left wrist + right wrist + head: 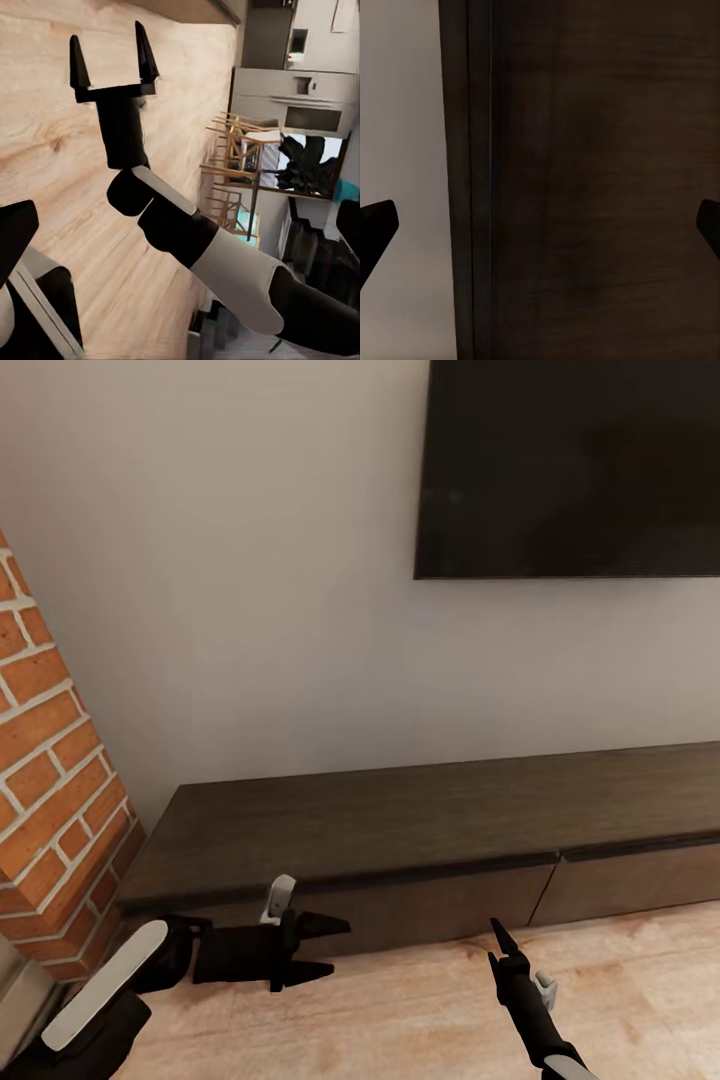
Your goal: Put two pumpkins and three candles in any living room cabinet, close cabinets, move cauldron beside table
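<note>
Both my arms hang low before the cabinet (400, 840), its drawer fronts flush shut. Left gripper (325, 948) points sideways, fingers apart, holding nothing. Right gripper (497, 945) points at the cabinet, fingers spread, nothing between. Left wrist camera catches my right gripper (111, 61) over wood floor (45, 135); dining chairs (236, 150) beyond.

The robot's arms are matte black with glossy white shell panels along the forearms. Each hand (318, 950) ends in 2 black, tapered, pointed fingers (78, 64); small light-grey brackets sit beside the wrists.
</note>
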You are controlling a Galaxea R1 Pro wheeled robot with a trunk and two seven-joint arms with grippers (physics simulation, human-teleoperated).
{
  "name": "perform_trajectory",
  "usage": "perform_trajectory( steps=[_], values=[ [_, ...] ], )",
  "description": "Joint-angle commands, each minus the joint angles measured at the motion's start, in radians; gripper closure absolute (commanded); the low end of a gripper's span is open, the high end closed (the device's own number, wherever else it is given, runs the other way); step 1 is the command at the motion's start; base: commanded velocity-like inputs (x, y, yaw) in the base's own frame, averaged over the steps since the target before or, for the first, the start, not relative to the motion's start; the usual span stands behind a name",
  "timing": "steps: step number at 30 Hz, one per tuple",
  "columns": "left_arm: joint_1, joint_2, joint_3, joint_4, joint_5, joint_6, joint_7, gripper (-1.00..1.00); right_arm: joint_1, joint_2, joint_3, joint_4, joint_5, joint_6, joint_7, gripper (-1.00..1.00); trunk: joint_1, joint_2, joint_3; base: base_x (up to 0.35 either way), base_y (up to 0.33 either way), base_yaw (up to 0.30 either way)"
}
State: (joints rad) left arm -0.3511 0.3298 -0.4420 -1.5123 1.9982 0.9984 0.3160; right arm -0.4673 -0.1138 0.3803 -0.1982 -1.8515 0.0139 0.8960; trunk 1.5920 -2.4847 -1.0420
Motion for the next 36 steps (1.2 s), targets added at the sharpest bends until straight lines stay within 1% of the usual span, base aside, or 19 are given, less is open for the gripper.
perform_trajectory(
  steps=[1,3,6,18,30,36],
  values=[
    [0.000,0.001,-0.006,-0.004,0.012,0.000,0.009,-1.00,-0.001,0.000,0.008,0.000,-0.010,0.002,0.003,-1.00,0.000,0.000,-0.001,0.000,0.000,0.000],
    [0.001,0.000,-0.017,-0.013,0.017,-0.001,0.009,-1.00,-0.001,0.000,0.008,0.000,-0.010,0.001,0.003,-1.00,0.000,0.000,-0.001,0.000,0.000,0.000],
    [0.001,0.002,-0.023,-0.017,0.020,-0.001,0.009,-1.00,-0.001,0.000,0.008,0.000,-0.009,0.001,0.003,-1.00,0.000,0.000,-0.001,0.000,0.000,0.000],
    [0.001,0.003,-0.023,-0.019,0.021,-0.001,0.009,-1.00,-0.001,-0.002,0.010,-0.008,-0.005,0.003,0.009,-1.00,0.000,0.000,-0.001,0.099,0.012,0.000],
    [0.001,0.002,-0.023,-0.019,0.021,-0.001,0.009,-1.00,-0.001,-0.003,0.016,-0.010,-0.002,0.023,0.034,-1.00,0.000,0.000,-0.001,0.017,0.002,0.000],
    [0.001,0.002,-0.023,-0.019,0.021,-0.001,0.009,-1.00,-0.001,-0.003,0.017,-0.010,-0.002,0.023,0.035,-1.00,0.000,0.000,-0.001,0.133,0.000,0.000]
  ],
)
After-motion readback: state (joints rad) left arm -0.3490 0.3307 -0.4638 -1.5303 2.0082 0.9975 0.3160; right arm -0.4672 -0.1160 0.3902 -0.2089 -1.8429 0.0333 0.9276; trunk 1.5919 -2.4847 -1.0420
